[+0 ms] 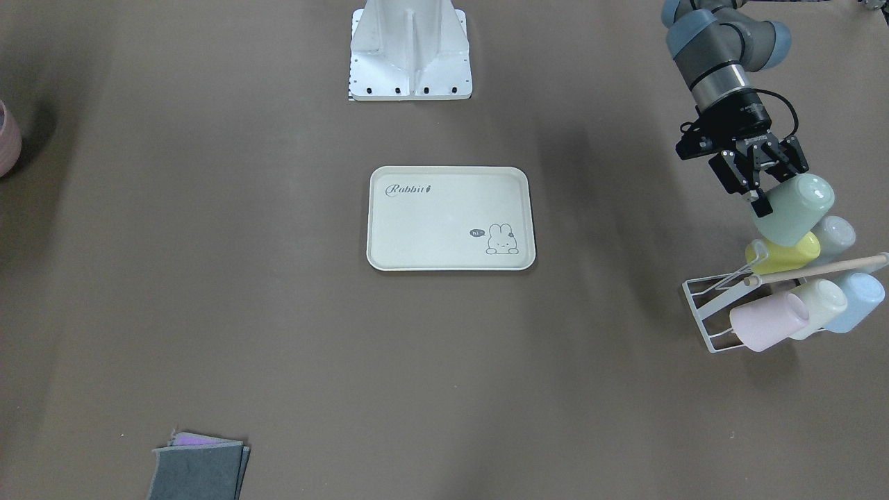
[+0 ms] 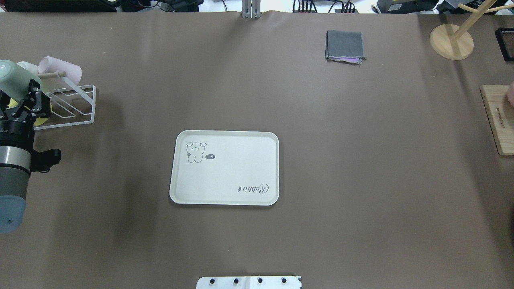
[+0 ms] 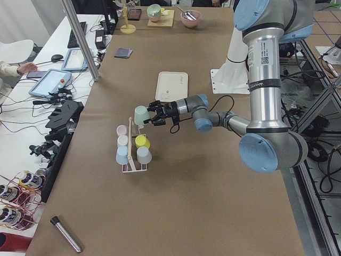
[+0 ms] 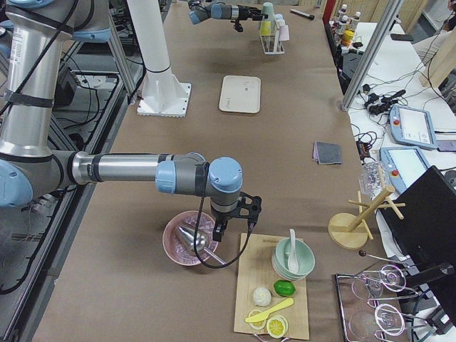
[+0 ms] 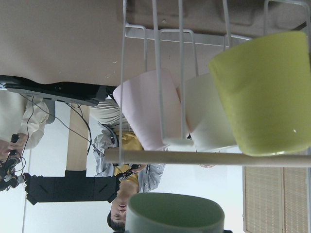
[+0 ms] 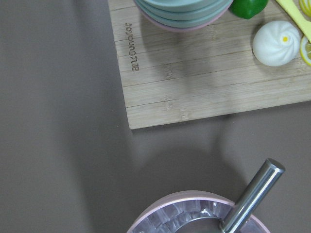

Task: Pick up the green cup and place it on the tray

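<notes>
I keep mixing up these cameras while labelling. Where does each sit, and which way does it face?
Front-facing: across the table, facing the robot's base; left arm at right, left gripper holding the green cup.
Overhead: behind the robot, looking down on the tray; left arm at left.
Exterior left: table's end; left arm near.
Exterior right: opposite end; right arm near, over the pink bowl.
Left wrist: faces the rack; no arm shows.
Right wrist: looks down on the board; no arm shows.
Shared: front-facing and overhead both show the tray.

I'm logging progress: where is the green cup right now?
Front-facing view, far right: the green cup is pinched in the left gripper, just above the yellow cup on the wire rack.
</notes>
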Tool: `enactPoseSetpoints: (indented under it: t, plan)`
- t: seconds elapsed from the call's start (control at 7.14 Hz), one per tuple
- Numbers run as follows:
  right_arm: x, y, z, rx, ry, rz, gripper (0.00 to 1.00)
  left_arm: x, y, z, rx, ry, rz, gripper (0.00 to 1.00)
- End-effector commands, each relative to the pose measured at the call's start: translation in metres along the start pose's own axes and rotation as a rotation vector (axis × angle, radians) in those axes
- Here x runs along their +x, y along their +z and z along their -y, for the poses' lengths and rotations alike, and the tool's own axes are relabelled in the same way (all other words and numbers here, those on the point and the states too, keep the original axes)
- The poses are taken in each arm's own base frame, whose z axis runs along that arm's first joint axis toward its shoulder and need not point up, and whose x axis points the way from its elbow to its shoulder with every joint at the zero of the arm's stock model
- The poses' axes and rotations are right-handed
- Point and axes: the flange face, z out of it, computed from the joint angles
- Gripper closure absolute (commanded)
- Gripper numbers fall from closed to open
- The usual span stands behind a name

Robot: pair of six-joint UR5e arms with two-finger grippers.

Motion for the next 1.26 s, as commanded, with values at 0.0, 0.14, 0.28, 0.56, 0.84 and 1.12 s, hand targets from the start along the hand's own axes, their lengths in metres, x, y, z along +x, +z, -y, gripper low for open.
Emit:
enactPoseSetpoints:
  t: [0.0, 0.14, 0.28, 0.56, 0.84, 1.12]
  plan:
    - [-0.001, -0.001, 0.0, 0.001, 0.002, -0.01, 0.0, -0.006, -0.021, -0.044, 0.002, -0.284, 0.134, 0.73]
    - [-0.002, -0.002, -0.001, 0.002, 0.007, -0.012, 0.0, -0.013, -0.028, -0.047, 0.108, -0.472, 0.209, 0.74]
    - [-0.002, -0.002, -0.001, 0.001, 0.011, -0.012, 0.0, -0.017, -0.03, -0.043, 0.198, -0.755, 0.207, 0.75]
    - [-0.001, -0.001, -0.002, -0.002, 0.014, -0.012, 0.0, -0.033, -0.036, -0.018, 0.488, -1.243, 0.121, 0.75]
    - [-0.004, 0.001, 0.0, -0.006, 0.012, -0.013, 0.0, -0.06, -0.048, 0.001, 0.748, -1.603, -0.032, 0.79]
    - [-0.003, 0.001, 0.001, -0.003, 0.007, -0.014, 0.0, -0.11, -0.061, 0.007, 0.994, -1.879, -0.181, 0.82]
